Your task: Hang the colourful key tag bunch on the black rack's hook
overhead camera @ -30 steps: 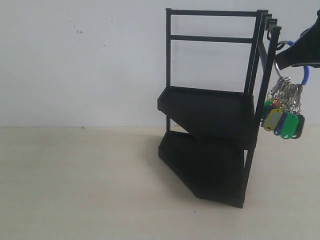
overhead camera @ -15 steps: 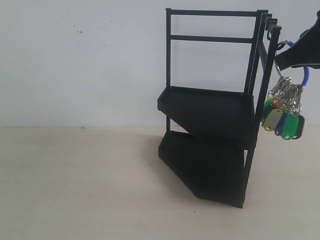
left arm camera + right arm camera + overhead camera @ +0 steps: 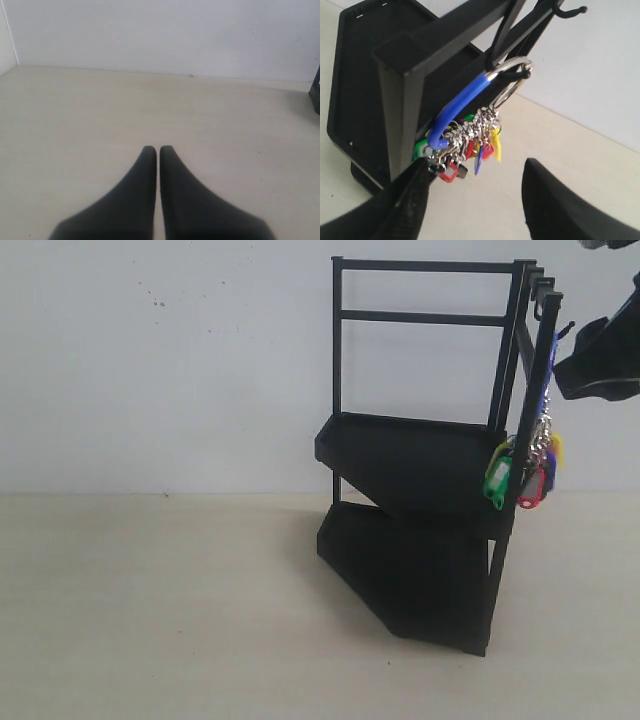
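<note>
Colourful key tag bunch (image 3: 530, 465) hangs at the 3 o'clock side of the black rack (image 3: 420, 480), tags against the upright, clear of the table (image 3: 100, 110). Right wrist view: its metal ring (image 3: 512, 65) and blue loop (image 3: 465, 97) sit over the hook (image 3: 520, 76), close to the upturned tip. Main risk, as I judge it: the seat looks shallow, so a swing of the bunch or a snag could slide the ring off and drop the tags. Likeliest cause is the right pincer (image 3: 475, 195). One finger (image 3: 415, 190) lies just beside the blue loop, so drawing away at a slant might catch loop or tags; a bump on the upright could also shake the rack. Right pincer is spread wide with nothing in it, poised at about 2 o'clock of the bunch in the exterior view, jaws aimed toward the rack. Left pincer (image 3: 158, 150) is far off, low over bare table, jaws pressed together, carrying nothing.
</note>
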